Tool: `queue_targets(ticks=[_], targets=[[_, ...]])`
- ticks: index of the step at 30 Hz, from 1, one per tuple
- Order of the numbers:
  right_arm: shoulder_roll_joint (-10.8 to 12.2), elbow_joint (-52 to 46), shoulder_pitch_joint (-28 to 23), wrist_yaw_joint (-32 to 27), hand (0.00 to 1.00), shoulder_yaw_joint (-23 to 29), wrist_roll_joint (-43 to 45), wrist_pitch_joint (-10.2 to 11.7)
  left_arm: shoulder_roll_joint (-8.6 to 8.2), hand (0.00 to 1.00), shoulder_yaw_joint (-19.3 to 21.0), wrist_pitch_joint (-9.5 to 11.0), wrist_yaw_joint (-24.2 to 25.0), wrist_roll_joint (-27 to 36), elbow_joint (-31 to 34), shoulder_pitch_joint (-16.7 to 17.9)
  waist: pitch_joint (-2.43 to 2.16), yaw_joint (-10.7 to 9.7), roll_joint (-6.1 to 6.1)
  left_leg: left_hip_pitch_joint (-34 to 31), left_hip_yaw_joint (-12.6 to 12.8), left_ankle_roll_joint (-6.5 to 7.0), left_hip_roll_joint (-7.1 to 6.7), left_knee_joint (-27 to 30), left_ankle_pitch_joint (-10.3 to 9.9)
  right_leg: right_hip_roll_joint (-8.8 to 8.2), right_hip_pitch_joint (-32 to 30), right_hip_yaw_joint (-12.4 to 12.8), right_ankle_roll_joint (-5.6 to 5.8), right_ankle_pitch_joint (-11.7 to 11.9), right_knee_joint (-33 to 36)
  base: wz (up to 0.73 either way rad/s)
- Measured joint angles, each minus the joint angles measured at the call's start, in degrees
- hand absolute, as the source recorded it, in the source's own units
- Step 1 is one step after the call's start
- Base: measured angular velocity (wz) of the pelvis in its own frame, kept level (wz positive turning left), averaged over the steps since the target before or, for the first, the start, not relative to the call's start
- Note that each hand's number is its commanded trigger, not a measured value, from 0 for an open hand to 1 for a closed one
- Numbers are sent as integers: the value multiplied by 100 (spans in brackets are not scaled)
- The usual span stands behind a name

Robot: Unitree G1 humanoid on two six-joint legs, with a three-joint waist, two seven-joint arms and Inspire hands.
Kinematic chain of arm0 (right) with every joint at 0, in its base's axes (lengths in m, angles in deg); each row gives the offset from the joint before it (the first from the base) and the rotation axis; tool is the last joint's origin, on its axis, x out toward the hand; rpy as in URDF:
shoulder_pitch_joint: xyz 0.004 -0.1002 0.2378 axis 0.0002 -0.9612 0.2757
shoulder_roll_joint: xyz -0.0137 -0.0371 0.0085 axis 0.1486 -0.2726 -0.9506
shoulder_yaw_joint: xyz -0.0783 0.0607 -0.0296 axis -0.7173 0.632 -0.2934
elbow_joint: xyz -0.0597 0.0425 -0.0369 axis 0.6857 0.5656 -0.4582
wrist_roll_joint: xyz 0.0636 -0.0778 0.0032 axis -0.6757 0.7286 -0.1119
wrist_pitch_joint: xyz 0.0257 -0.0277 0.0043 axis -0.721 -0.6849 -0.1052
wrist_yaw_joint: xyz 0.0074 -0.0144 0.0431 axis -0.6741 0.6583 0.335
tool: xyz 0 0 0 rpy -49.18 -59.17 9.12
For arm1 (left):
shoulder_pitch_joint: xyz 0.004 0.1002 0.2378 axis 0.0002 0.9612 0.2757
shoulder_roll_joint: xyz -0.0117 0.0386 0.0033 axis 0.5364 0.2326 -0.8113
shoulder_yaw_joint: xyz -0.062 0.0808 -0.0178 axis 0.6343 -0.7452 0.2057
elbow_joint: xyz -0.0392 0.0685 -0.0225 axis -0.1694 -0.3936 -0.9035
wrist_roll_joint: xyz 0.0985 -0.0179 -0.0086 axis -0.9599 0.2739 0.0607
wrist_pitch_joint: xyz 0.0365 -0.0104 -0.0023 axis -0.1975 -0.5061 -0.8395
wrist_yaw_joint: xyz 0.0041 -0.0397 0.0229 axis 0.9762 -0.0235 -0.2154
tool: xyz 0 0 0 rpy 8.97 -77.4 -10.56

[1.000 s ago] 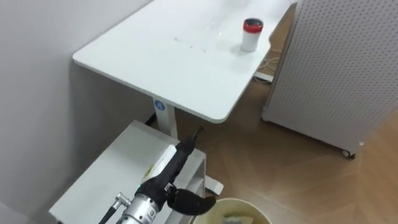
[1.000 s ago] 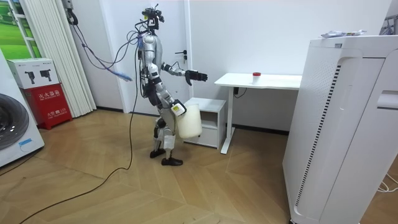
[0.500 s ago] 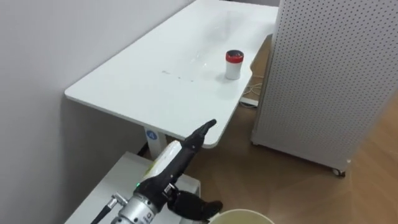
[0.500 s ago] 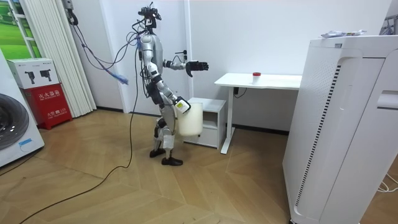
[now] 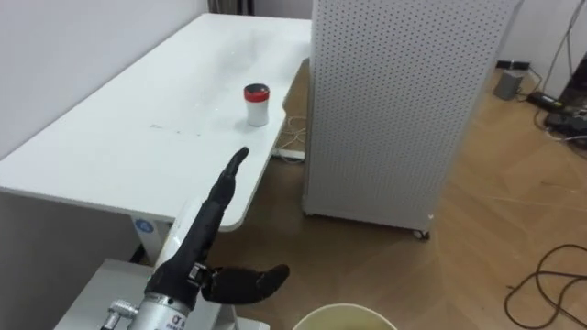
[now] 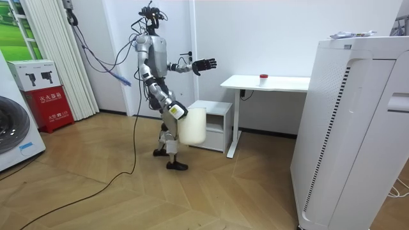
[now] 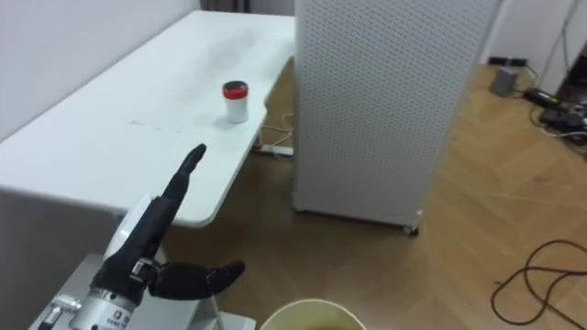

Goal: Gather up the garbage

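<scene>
Robot stands beside the low cabinet (image 6: 214, 124), short of the desk (image 5: 101, 151); feet are where they were a second ago.

Change over that second: the left hand (image 5: 204, 231) has climbed from about waist level to chest level in the room view and now points toward the desk. Its fingers are straight and together, the thumb is spread to the side, and nothing is in the palm. In the eye views the fingertips overlap the desk's near edge, but the room view puts the hand well apart from the desk. Both eye views have swung to the robot's right, bringing the perforated panel (image 5: 394, 101) to the middle. That is camera motion; the things have not moved.

Garbage: the red-lidded pot (image 5: 256, 104), small and white, stands upright on the desk near the edge facing the panel. It is on the same spot as before, untouched, well beyond the fingertips.

The bin (image 6: 193, 124) hangs at the right hand (image 6: 174, 112) by the hip; cannot tell how those fingers sit. Its rim shows at the bottom of the eye views.

Judgement: the arm is raised for a reach, but the pick has not begun. The robot probably needs to step closer along the desk first. The pot is close to the edge, so straight fingers arriving from the side could knock it off
</scene>
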Motion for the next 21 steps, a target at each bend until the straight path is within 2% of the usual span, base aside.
queue_targets(ticks=[2, 6, 10, 12, 16, 19, 21], targets=[[-2, -8, -61, -42, 100, 8, 69, -2, -2, 0, 6, 0, -119, 4, 0, 45, -1, 44, 2, 28, -18, -53, -29, -11, 32, 28, -20, 114, -25, 37, 11, -30], [-9, -284, -227, -140, 100, 19, 145, -3, -9, 0, 80, 2, -331, 50, 0, 69, -17, 90, 26, 84, -169, -56, -76, -137, 35, 100, -40, 302, 22, 127, -24, -21], [-1, -389, -347, -162, 100, 89, 143, -6, -59, 0, 206, 6, -559, 50, 0, 72, -34, 113, 76, 180, -208, -101, -117, -406, 17, 123, -42, 379, 42, 291, -95, -8], [-1, -396, -357, -186, 100, 97, 149, -6, -65, 0, 241, 24, -749, 59, 0, 72, -40, 115, 84, 186, -221, -65, -181, -406, 16, 108, -42, 404, 51, 340, -74, -5], [7, -394, -358, -219, 100, 127, 143, -6, -65, 0, 243, 240, -1085, 104, 0, 71, -45, 100, 103, 124, -206, 38, -304, -354, 12, 3, -53, 418, 175, 421, -114, 0], [17, -389, -366, -261, 100, 126, 127, -47, -64, 0, 238, 241, -1158, 117, -11, 73, -21, 112, 123, 132, -202, 108, -388, -351, 25, -93, -53, 406, 205, 438, -61, 3], [43, -389, -351, -320, 100, 125, 116, -88, -64, 0, 245, 240, -1188, 111, -52, 78, 2, 150, 112, 148, -136, 163, -456, -350, 32, -178, -159, 382, 230, 369, 158, -6]])
